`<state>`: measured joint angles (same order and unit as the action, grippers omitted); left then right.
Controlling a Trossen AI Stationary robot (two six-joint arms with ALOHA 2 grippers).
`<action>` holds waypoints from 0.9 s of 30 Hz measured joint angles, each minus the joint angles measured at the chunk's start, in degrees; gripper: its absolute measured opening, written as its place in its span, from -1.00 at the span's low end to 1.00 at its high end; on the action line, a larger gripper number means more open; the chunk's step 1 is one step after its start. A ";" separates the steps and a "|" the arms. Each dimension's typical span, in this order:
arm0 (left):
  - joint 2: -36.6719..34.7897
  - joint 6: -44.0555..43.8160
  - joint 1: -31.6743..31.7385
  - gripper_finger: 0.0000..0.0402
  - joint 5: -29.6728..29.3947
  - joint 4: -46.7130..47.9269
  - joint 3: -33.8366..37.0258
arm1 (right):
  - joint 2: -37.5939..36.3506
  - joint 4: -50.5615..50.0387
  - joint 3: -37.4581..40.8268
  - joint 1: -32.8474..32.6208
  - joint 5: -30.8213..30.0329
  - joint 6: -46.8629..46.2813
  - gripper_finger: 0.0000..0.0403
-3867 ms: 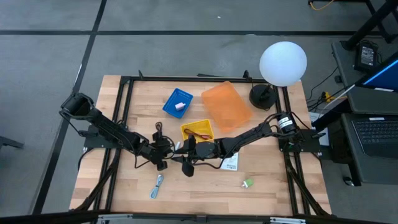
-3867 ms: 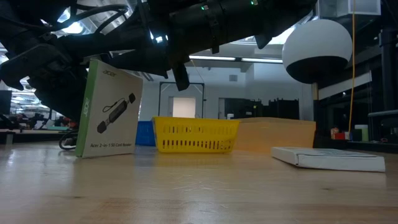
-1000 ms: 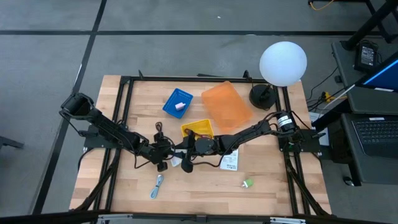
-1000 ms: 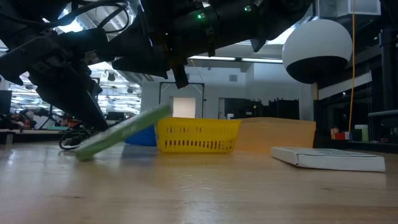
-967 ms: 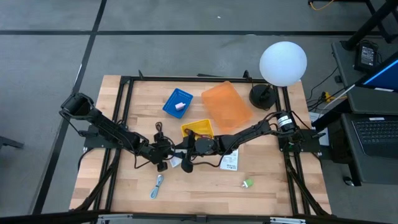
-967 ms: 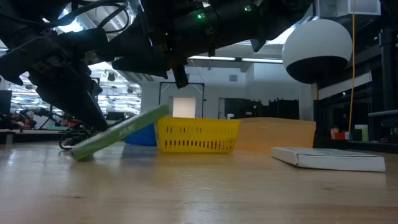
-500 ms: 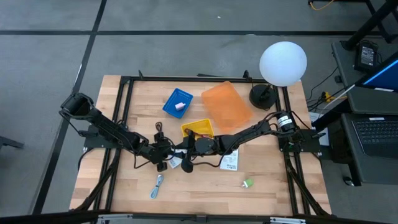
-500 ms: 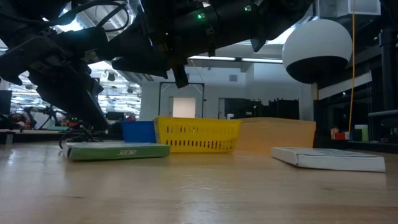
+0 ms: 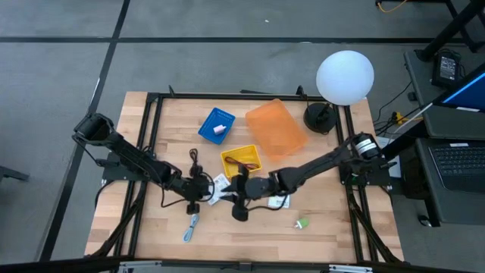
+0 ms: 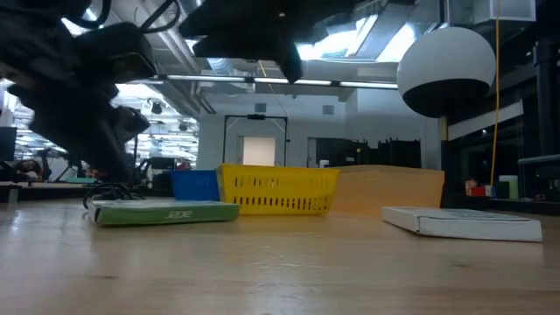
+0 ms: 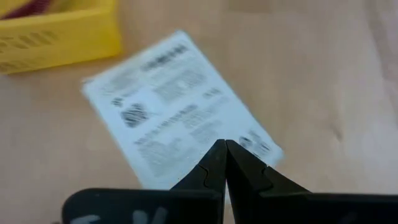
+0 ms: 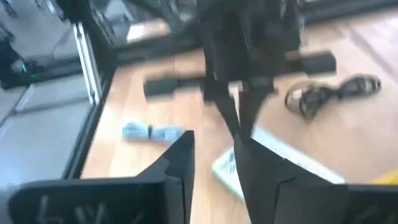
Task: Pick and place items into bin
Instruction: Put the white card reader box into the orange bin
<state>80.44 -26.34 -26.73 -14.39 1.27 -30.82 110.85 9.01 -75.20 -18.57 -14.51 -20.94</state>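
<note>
A white labelled packet point(image 9: 220, 187) point(image 10: 166, 213) lies flat on the wood table, just in front of the yellow bin point(image 9: 241, 159). My left gripper point(image 9: 204, 196) point(image 11: 225, 149) is shut, its tips at the packet's point(image 11: 174, 106) edge nearest to it. My right gripper point(image 9: 231, 199) point(image 12: 214, 155) hovers open above the table to the packet's right, facing the left gripper, with nothing between its fingers. A second white packet point(image 9: 280, 202) point(image 10: 464, 223) lies flat under the right arm. My left gripper's shut fingertips point(image 11: 217, 163) show against the packet's edge point(image 11: 249, 142), slanting down from the table's left. I cannot tell whether they touch it.
A black cord point(image 9: 194, 159) point(image 12: 329, 93) lies behind the left gripper. A blue-silver piece point(image 9: 190, 226) point(image 12: 152, 132) and a green piece point(image 9: 302, 223) lie near the front edge. A blue bin point(image 9: 217, 125) with a pink block, an orange tray point(image 9: 276, 129) and a round white lamp point(image 9: 345, 76) stand at the back.
The packet, leaning on its lower edge a second ago, has fallen flat on the table. My right gripper has risen and drawn back toward the table's near right. My left gripper has moved a little toward the table's front edge and turned a little.
</note>
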 joint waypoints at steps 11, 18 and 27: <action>-0.02 -4.38 -3.25 -0.98 -4.51 18.27 -5.89 | 0.43 -9.00 0.07 -4.14 -13.71 -8.98 -0.71; -0.02 -5.87 -3.29 -0.98 -4.94 19.30 -5.89 | 0.43 -12.32 2.06 -4.16 -16.12 -16.31 -0.78; -0.02 -8.90 -3.29 -0.98 -5.21 22.18 -5.89 | 0.44 -2.94 7.83 -4.19 -16.08 -19.31 -0.78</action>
<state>80.42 -35.24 -30.02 -19.60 23.44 -36.71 111.29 6.08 -67.37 -22.76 -30.59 -40.25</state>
